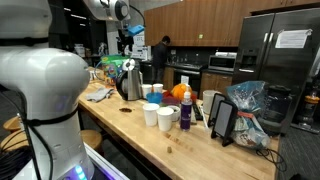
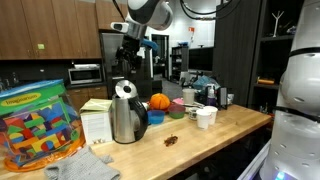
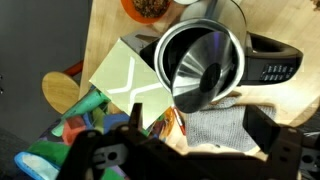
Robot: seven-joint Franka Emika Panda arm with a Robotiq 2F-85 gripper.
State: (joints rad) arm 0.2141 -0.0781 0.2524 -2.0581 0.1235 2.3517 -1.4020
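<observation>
Where the wooden counter (image 1: 190, 140) crosses an exterior view, a kettle (image 1: 130, 80) is listed left of centre, with the gripper (image 1: 127, 42) hung above it, apart. In an exterior view the kettle (image 2: 127, 112) is recorded mid-frame, near a pumpkin (image 2: 158, 101). In the wrist view the kettle (image 3: 205, 60) is seen from above, upper right, with a grey cloth (image 3: 215, 125) below; the gripper (image 3: 190, 142) is spread wide, nothing held

Indoor ceiling light, even and fairly bright in both exterior views. I note a soft sheen on the counter (image 1: 130, 138) and pale glare streaks on the steel fridge (image 1: 275, 60). The arm's white shell (image 2: 295, 90) crowds the near edge, blurred. Wrist view: hot reflections inside the kettle (image 3: 205, 60); gripper (image 3: 185, 150) dark, soft; corners dim.
</observation>
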